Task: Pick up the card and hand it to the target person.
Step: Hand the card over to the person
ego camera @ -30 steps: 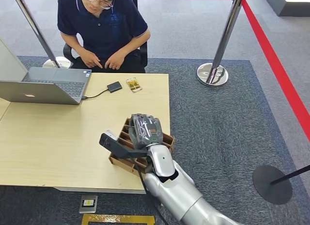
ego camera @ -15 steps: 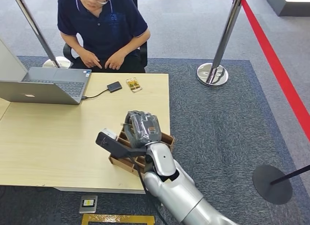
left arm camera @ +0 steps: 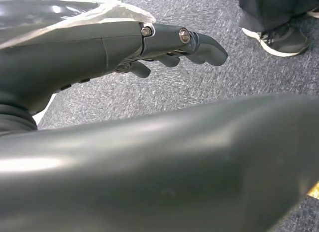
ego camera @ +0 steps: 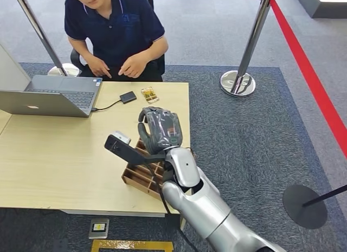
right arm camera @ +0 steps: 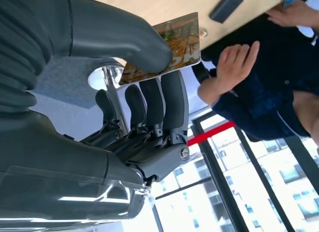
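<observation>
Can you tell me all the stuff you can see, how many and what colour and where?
Light wooden table: one, pale wood, in front of the robot.
Grey open laptop: one, silver-grey, far left of the table.
Small black flat box on a cable: one, black, beside the laptop.
Brown picture card lying flat: one, near the table's far edge.
Brown slotted cardboard card rack: one, near edge, under the right hand.
Brown picture card held: one, pinched in the right hand.
Silver stanchion posts: two, on grey carpet.
Person in dark blue shirt: one, seated behind the table.
Right hand: grey, above the rack.
Left hand: grey, over carpet.
</observation>
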Action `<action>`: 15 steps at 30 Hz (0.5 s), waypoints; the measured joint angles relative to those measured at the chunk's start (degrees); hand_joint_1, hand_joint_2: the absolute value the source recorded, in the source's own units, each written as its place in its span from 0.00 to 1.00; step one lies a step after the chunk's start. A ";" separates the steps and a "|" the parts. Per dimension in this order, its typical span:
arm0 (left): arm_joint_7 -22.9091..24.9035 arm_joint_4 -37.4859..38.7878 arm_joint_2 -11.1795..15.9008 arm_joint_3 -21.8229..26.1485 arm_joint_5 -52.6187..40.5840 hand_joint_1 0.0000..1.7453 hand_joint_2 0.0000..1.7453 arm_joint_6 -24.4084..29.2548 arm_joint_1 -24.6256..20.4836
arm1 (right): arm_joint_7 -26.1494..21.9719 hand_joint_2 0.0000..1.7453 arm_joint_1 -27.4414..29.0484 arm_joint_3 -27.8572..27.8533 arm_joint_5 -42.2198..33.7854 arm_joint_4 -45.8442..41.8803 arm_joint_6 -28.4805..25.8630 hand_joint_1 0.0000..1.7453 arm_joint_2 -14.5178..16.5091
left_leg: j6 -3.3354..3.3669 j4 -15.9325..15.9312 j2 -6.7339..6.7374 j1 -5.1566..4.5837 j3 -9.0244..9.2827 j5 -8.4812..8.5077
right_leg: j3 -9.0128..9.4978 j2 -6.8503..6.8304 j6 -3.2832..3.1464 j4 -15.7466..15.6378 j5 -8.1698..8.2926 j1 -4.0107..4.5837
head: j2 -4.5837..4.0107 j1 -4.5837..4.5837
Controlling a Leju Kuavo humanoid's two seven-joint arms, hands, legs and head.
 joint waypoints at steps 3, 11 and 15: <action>-0.04 0.00 0.01 -0.03 -0.30 0.00 0.00 0.00 -0.01 | 0.60 1.00 -2.22 -0.09 0.95 0.78 -0.75 0.76 0.15 | 0.00 0.00 0.00 0.00 0.00 0.00 | 0.00 0.00 0.00 0.00 0.00 0.00 | 0.00 0.01; 0.16 0.00 0.00 -0.12 -0.57 0.00 0.00 0.17 -0.03 | 1.56 1.00 -8.03 -0.53 3.43 6.09 -3.19 0.75 1.42 | 0.00 0.00 0.00 0.00 -0.01 0.00 | -0.01 0.00 0.00 0.01 0.00 0.00 | 0.00 0.00; 0.78 0.00 0.00 -0.12 -0.55 0.00 0.00 0.56 -0.04 | 2.18 1.00 -11.08 -0.50 4.78 9.79 -4.57 0.75 2.53 | 0.00 0.00 0.00 0.00 -0.01 0.00 | -0.01 0.00 0.00 0.01 0.00 0.00 | 0.00 0.00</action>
